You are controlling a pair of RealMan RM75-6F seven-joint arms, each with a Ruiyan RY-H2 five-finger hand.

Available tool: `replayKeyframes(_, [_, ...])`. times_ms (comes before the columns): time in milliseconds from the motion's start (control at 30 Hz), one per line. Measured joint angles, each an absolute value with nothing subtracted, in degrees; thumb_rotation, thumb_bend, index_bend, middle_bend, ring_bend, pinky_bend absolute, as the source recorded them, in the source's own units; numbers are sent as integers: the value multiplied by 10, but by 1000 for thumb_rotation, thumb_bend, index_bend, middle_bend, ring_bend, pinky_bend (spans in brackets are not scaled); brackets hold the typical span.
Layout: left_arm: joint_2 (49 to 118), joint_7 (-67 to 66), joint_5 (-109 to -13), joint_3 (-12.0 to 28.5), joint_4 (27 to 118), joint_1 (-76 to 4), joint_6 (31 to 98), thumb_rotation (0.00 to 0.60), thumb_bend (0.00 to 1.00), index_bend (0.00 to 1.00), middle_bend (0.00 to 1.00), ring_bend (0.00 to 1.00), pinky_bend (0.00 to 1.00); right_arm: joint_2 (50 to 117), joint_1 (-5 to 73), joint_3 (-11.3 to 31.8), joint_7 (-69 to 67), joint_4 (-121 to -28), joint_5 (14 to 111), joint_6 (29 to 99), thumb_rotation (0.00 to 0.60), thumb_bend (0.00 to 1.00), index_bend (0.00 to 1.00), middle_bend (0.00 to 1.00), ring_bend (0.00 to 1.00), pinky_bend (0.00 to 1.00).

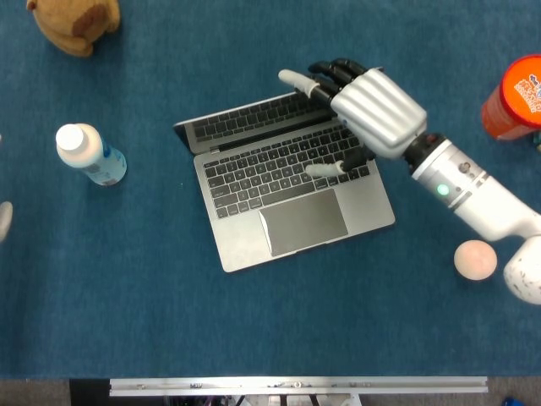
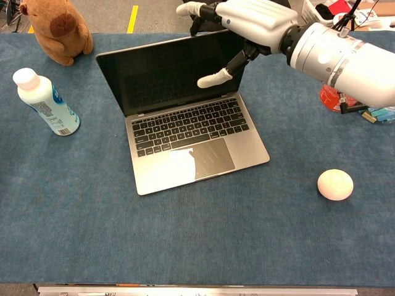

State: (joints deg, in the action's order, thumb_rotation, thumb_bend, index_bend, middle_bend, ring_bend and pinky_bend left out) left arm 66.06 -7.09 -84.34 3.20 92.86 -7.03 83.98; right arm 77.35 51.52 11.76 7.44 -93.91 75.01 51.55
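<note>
My right hand (image 1: pixel 372 110) hooks its dark fingers (image 2: pixel 207 11) over the top edge of the open laptop's (image 1: pixel 287 199) lid, thumb (image 2: pixel 214 78) in front of the dark screen (image 2: pixel 170 74). My left hand is out of sight but for its fingertips. Well apart stand a white bottle (image 2: pixel 42 102) with a blue label and an orange canister (image 1: pixel 516 97); their print is unreadable.
</note>
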Motion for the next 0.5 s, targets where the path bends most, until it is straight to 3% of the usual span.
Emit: replayKeyframes(500, [664, -75, -848, 34, 930, -69, 849, 600, 375, 88, 108, 71, 122, 792, 525, 123, 46, -888, 737, 493, 370, 0, 4, 254, 145, 189])
